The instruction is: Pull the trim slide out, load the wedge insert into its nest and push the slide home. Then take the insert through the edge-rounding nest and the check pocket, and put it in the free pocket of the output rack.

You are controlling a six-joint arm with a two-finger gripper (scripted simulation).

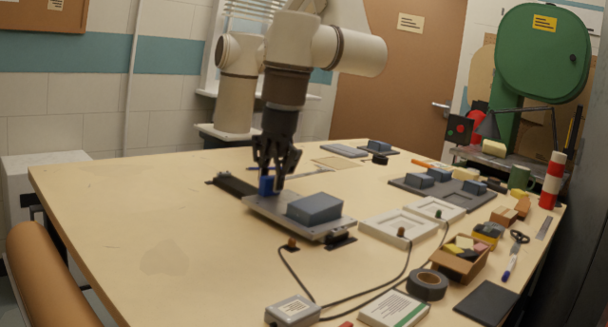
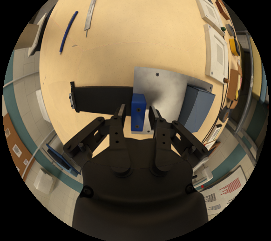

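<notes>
The blue handle block of the trim slide stands at the left end of the grey base plate. My gripper is open around the block, with a finger on either side and clear of it. The black rail runs away from the block over the table. A blue-grey housing sits on the plate's other end. Two white nest plates lie to the right. The dark output rack with blue-grey blocks lies beyond them.
The grey housing stands close to my right. A cable runs from the fixtures to a grey box near the front edge. A tape roll, a cardboard tray, scissors and a pen sit on the right. A blue pen and a metal caliper lie beyond the rail.
</notes>
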